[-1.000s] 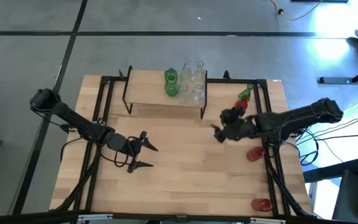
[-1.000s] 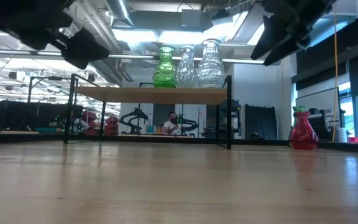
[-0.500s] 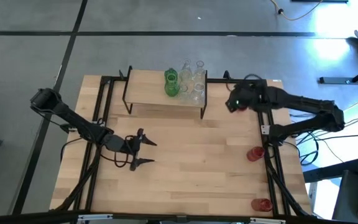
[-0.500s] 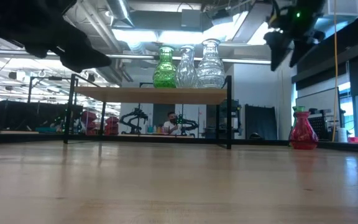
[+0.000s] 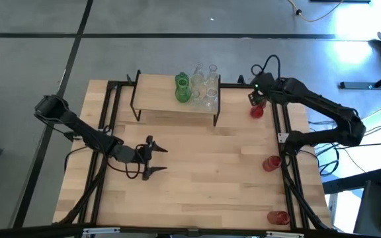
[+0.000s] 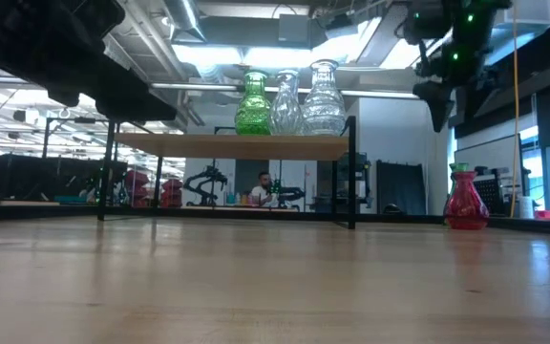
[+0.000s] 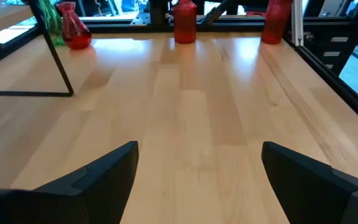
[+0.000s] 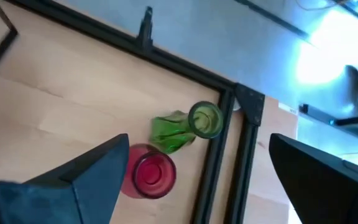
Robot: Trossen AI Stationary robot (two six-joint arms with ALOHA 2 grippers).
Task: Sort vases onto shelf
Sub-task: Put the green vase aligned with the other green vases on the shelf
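A: Left pincer (image 5: 156,158) hovers lower left of centre over the bench (image 5: 197,178), jaws wide, holding nothing.

B: Shelf (image 5: 157,96) upper centre; green vase (image 5: 182,87) and clear vases (image 5: 206,86) grouped at its right end.

A: Right pincer (image 5: 255,99) upper right, spread wide, empty, pointing down.

B: A red vase (image 8: 150,175) and green one (image 8: 191,124) sit just below it, both upright, necks toward the pincer. Right arm is far nearer. Two more red vases (image 5: 272,162) lower right.
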